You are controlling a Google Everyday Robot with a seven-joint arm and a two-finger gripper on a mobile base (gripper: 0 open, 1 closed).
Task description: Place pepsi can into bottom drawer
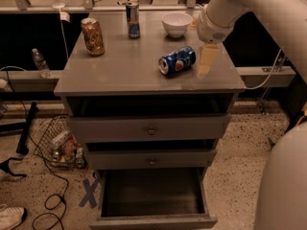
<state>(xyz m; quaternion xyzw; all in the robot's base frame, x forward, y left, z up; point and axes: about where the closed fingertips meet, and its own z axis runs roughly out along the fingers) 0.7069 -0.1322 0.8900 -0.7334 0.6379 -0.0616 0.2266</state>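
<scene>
The pepsi can (177, 60) lies on its side on the grey cabinet top (120, 66), right of centre, its silver end toward the front left. My gripper (206, 61) hangs from the white arm just to the right of the can, a small gap apart, its pale fingers pointing down at the top. The bottom drawer (152, 195) is pulled out at the foot of the cabinet, and its dark floor holds nothing.
A gold-brown can (92, 36), a slim blue-silver can (133, 19) and a white bowl (176, 24) stand at the back of the top. Two knobbed drawers (151, 128) sit above. A wire basket (60, 145) and cables lie on the floor at left.
</scene>
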